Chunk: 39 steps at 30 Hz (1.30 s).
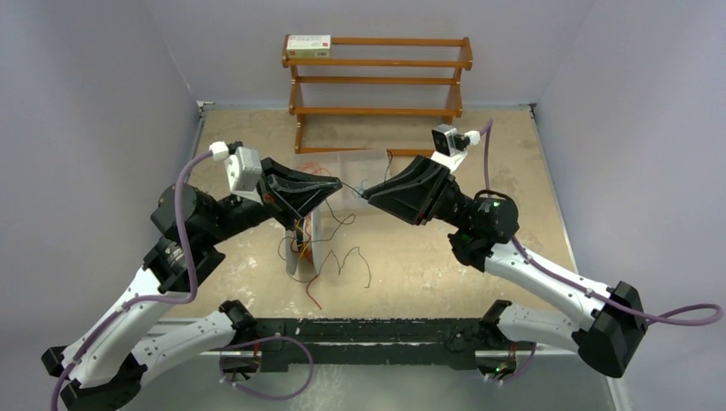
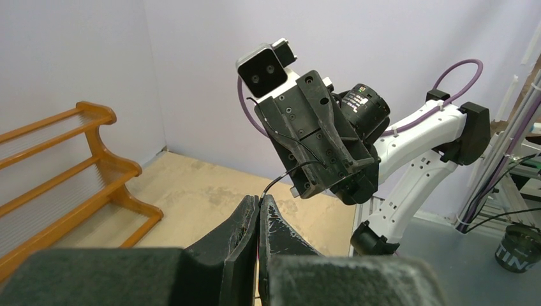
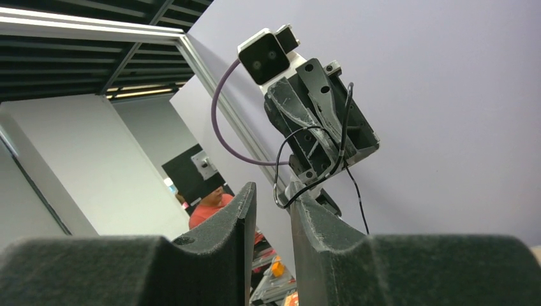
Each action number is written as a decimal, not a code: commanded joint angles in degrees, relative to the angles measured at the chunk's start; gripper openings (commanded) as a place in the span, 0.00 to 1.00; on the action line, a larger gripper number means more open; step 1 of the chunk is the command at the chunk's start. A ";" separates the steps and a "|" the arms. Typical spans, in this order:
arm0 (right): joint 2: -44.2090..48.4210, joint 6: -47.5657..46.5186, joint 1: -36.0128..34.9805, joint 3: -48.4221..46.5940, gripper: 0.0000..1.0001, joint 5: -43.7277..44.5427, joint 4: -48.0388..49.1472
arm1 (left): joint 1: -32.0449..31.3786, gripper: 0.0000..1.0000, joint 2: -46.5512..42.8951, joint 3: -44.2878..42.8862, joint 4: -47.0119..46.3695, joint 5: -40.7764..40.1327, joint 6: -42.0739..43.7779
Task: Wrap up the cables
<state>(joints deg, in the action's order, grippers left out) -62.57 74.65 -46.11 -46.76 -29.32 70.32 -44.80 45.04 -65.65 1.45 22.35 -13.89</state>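
My left gripper (image 1: 342,183) is raised above the table's middle, shut (image 2: 259,199) on a thin black cable (image 2: 284,174). That cable arcs up to my right gripper (image 1: 366,195), which faces the left one tip to tip. In the right wrist view the right gripper (image 3: 273,190) is open, a clear gap between its fingers, and the black cable (image 3: 306,189) loops past the tip of its right finger and drapes over the left gripper's body. Below, more loose cables lie on the table: black ones (image 1: 351,257) and a red one (image 1: 313,295), beside an upright grey-white spool (image 1: 305,248).
A wooden rack (image 1: 377,86) stands at the back with a small box (image 1: 308,44) on its top shelf. A clear plastic container (image 1: 342,164) sits in front of it, behind the grippers. Purple robot cords hang off both arms.
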 commanded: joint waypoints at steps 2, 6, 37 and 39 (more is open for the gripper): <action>1.43 -0.24 -0.12 -0.65 0.30 1.05 4.19 | -0.10 0.00 -0.21 0.81 -2.24 1.85 0.45; 2.03 -0.83 -0.12 -0.62 0.30 2.16 3.71 | -0.12 0.00 -0.63 1.17 -1.25 2.37 0.55; 10.84 -25.66 -0.04 -10.58 0.00 11.39 -36.81 | -0.11 0.60 -5.15 1.50 11.45 -14.14 -0.41; 11.93 -32.05 -0.03 -14.33 0.00 15.35 -45.58 | -0.10 0.63 -5.94 0.70 14.59 -18.44 -0.84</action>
<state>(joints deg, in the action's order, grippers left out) -53.71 56.18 -46.13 -53.10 -21.65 40.88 -44.80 40.91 -63.83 11.57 13.37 -13.85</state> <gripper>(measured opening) 0.008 0.606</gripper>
